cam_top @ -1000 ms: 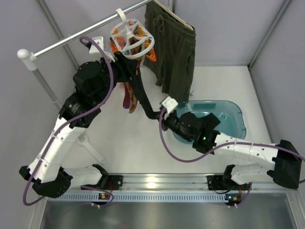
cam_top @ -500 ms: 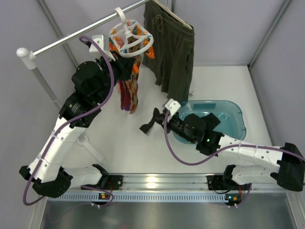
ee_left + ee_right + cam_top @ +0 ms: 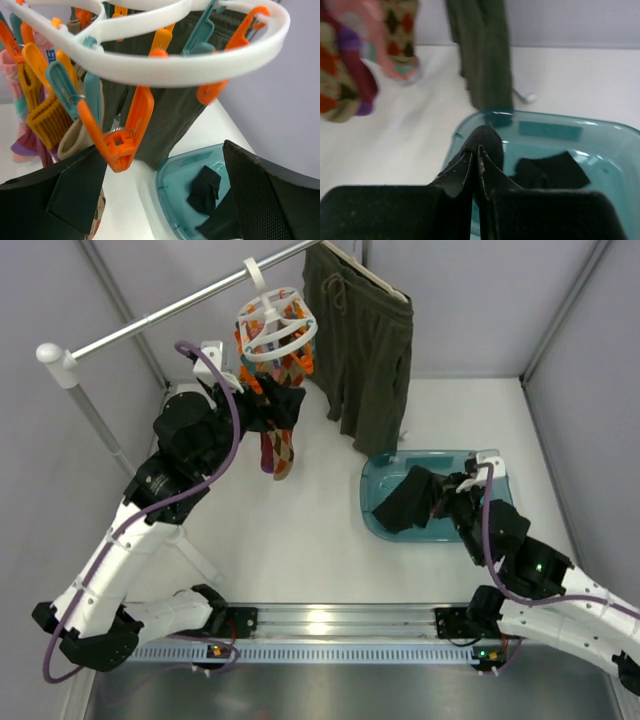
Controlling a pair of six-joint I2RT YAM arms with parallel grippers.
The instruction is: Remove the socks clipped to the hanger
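Left pincer (image 3: 164,148): released, jaws spread wide just under the ring of the hanger (image 3: 175,70); an orange peg (image 3: 122,145) hangs between them.
Right pincer (image 3: 475,162): clenched on a black sock (image 3: 405,502), which it holds over the left part of the bin (image 3: 425,454).
Room: bare desk (image 3: 300,540) lies between the two arms. Shorts (image 3: 365,350) hang just right of the hanger, and walls stand close on both sides.
Hanger: a white ring hooked on the rail (image 3: 150,318) just left of the shorts, tilted, with orange and teal pegs.
Socks (image 3: 278,445): the remaining ones hang limp beneath the ring, in a brown-orange diamond pattern, maroon and pink.
Change: a second ago the right pincer held the black sock stretched from the hanger to mid-desk; now it holds that sock over the bin. The left pincer sat higher then, against the ring.
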